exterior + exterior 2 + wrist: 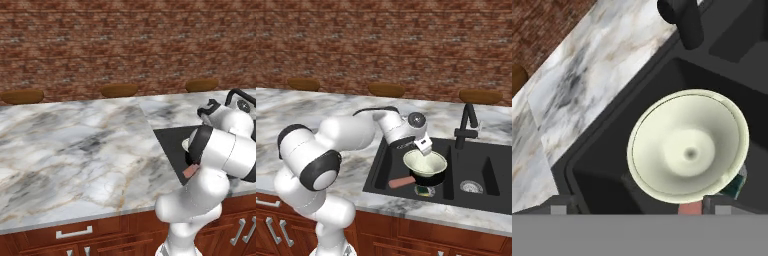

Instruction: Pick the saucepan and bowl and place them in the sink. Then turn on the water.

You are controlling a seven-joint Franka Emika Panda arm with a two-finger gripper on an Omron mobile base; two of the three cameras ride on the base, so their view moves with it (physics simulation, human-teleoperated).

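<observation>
The pale cream-white round bowl with the greenish inside (425, 162) sits upright on top of the small round black saucepan (427, 178), whose salmon-pink straight handle (402, 182) sticks out toward the near-left corner of the left basin of the large black rectangular double-basin sink (491, 182). So both dishes look to be in the sink, and the step in hand seems to be leaving the bowl and going for the slim black arched faucet (466, 126).

The two-finger claw (424, 145) is just above the bowl's far-left rim. In the hand view the bowl (688, 146) lies directly ahead of the 2 dark finger tips, which stand wide apart at the bottom corners with nothing between them, so the claw is released and empty.

To do this well, I would lift straight up first, so the fingers do not catch the rim and tip the bowl off the pan. Then swing right toward the faucet, which stands near the claw, beyond the bowl at the sink's back edge. No blue stream of water runs yet. Approach the faucet lever slowly; which part of it turns is too small to tell.
</observation>
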